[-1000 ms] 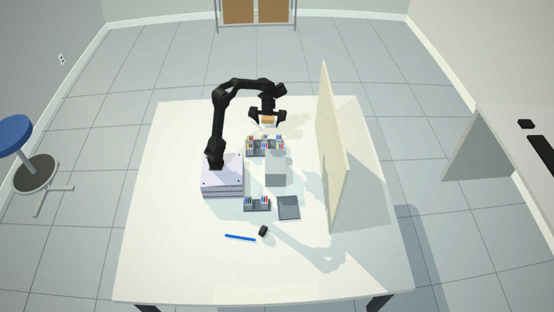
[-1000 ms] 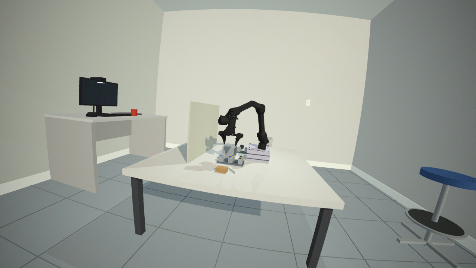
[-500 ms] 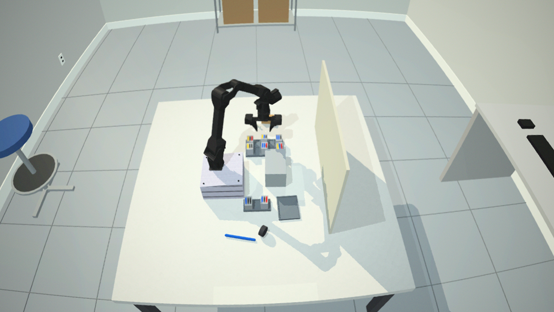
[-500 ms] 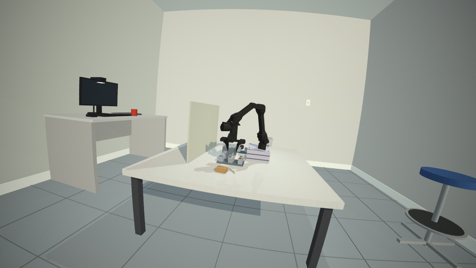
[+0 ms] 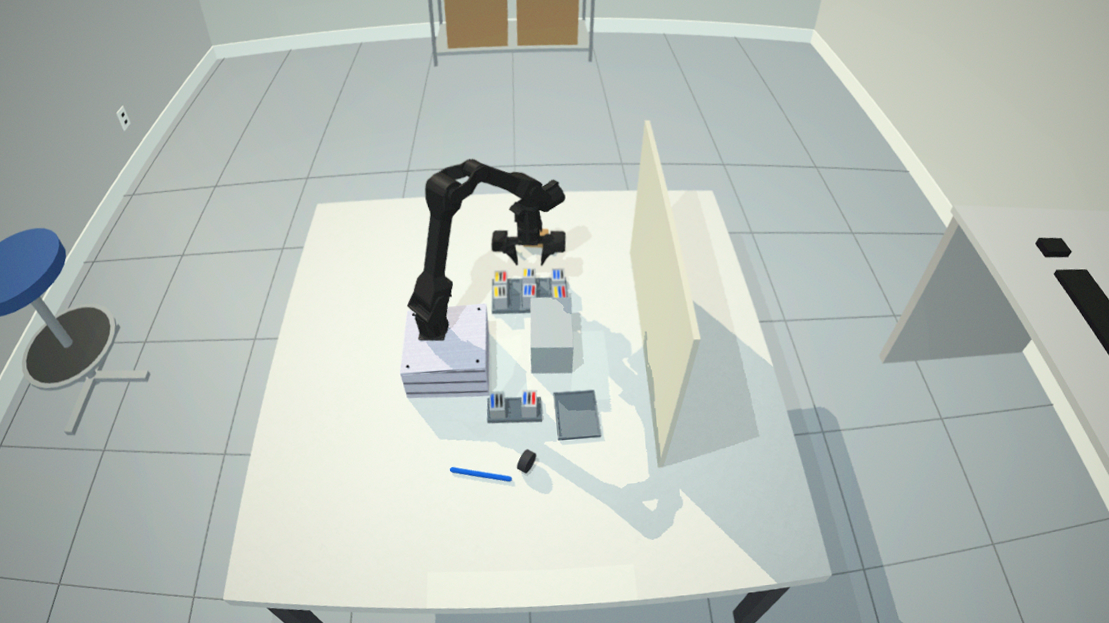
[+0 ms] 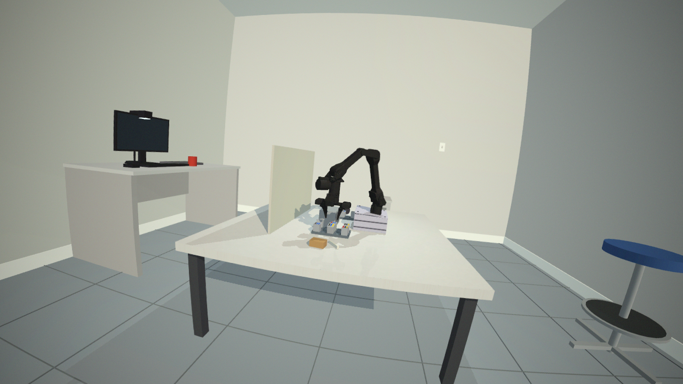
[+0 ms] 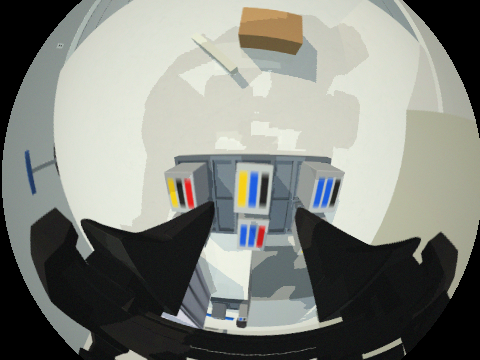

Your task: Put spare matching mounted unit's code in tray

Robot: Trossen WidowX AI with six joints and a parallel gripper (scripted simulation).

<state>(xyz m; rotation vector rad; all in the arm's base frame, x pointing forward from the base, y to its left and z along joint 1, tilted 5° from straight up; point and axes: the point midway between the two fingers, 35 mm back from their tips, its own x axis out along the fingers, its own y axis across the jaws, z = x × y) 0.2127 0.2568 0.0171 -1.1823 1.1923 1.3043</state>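
Note:
My gripper is partly open and empty, pointing down above the far rack of several striped spares. The yellow-blue-black spare shows between the fingertips in the wrist view, below them. The yellow-black-red spare is to its left, the blue-blue-black spare to its right, and the blue-blue-red spare nearer. The mounted unit is a grey box; its code is hidden. The grey tray is empty.
A smaller rack with two spares stands left of the tray. A tall cream panel stands along one side. An orange block and a pale strip lie beyond the far rack. A blue rod lies nearer.

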